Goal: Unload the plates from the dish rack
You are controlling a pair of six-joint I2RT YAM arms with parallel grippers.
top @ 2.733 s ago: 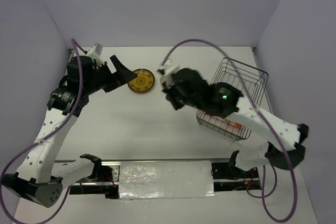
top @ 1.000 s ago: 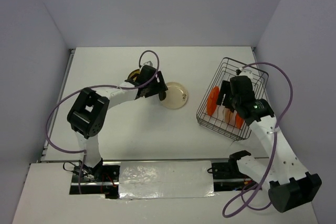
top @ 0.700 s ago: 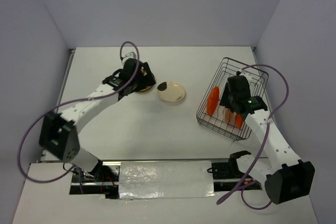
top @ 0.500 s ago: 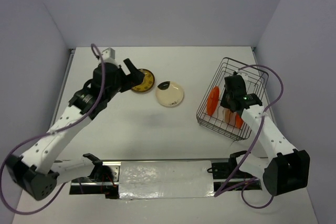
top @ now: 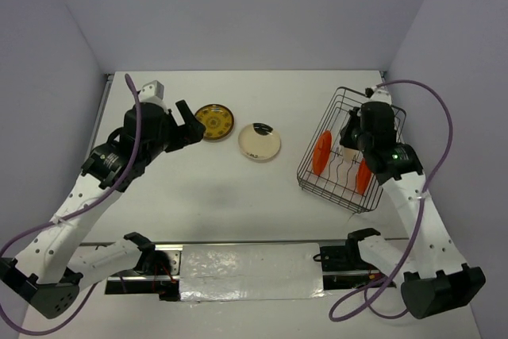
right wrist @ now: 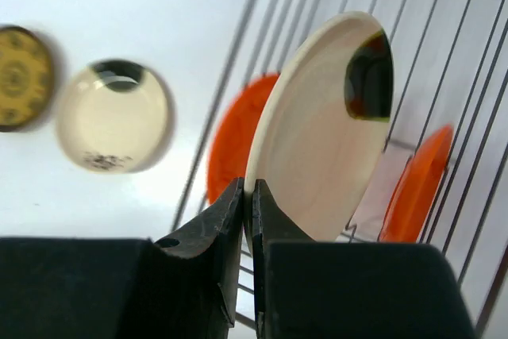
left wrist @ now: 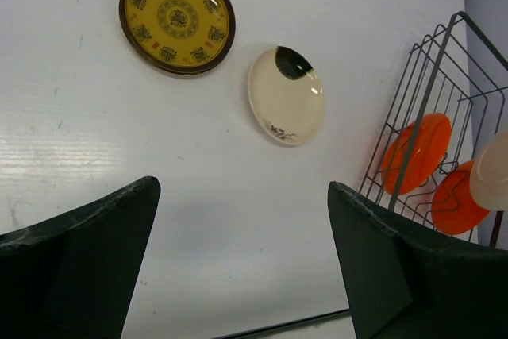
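**Cream plate pinched on edge over the rack**

On my right wrist feed, the right gripper [right wrist: 248, 196] is clamped narrow on the lower rim of the held cream plate [right wrist: 317, 140]. The plate stands on edge and leans. Its long axis climbs from the jaws toward the upper right, with its dark patch at the far top. It sits over the dish rack [top: 333, 194], where two orange plates [top: 321, 153] stand upright in the slots, one on each side of it.

From above, the right arm reaches forward from its base, with the wrist above the rack's far half. The left arm is bent at the elbow and raised, and the left gripper [left wrist: 242, 196] is spread wide with nothing in it (both fingers are well apart in its own view). Below it on the table [left wrist: 95, 140], the yellow patterned plate [left wrist: 177, 16] and the second cream plate [left wrist: 286, 95] lie flat, near each other but apart.
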